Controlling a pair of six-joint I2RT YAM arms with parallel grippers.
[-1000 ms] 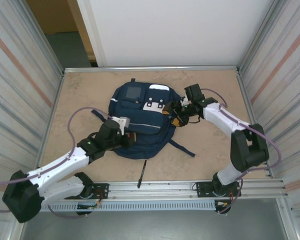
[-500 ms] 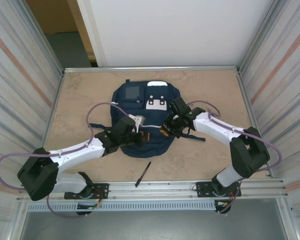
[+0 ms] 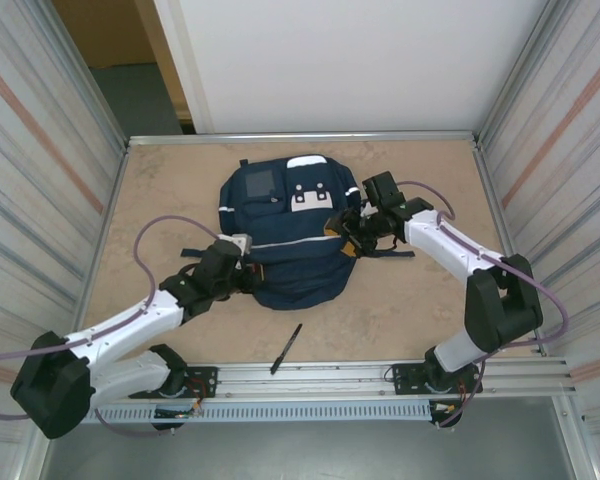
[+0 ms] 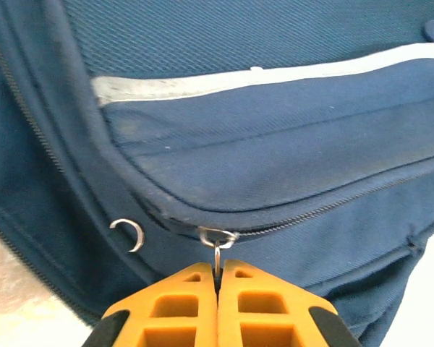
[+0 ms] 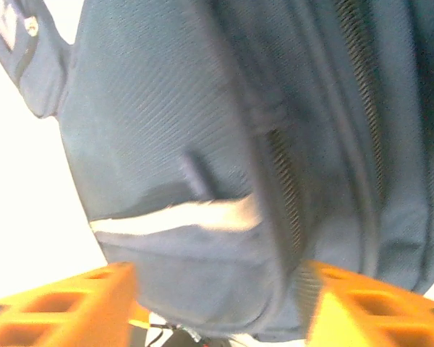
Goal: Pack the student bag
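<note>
Table (image 3: 180, 180) first: beige stone-look top, matte, metal rim. Student bag (image 3: 285, 235) lies flat on it, front up, between the two pincers. It's directly ahead of the left pincer (image 3: 248, 275) and touching it, w/ the right pincer (image 3: 345, 232) at the opposite side edge. Navy woven fabric, soft & slumped, rounded outline. Coarse mesh-like weave on the upper panel, smoother twill on the pocket, thin white stripe (image 4: 275, 76) across, white patches nr the far end.

Left pincer (image 4: 217, 271): clenched on the zip pull (image 4: 217, 246), a thin metal tab hanging from a small wire loop, pinched between ribbed orange fingers (image 4: 181, 303). Zip (image 4: 333, 206) runs off ahead & to the right of that pincer; teeth look meshed, so pocket prob. closed. Right pincer (image 5: 217, 289): spread wide, bag's side bulging into the gap. View is blurred, so can't tell whether the pads press the fabric.

Pen (image 3: 286, 348), slim & dark, lies on the table behind the left pincer & off to its right, nr the arm bases, apart from the bag. Loose ring (image 4: 128, 233), an open C of bright wire, sits just left of the clenched tips.

Progress, as I judge it: early. Pull is gripped; opening the pocket, loading the pen & re-zipping are all left.
</note>
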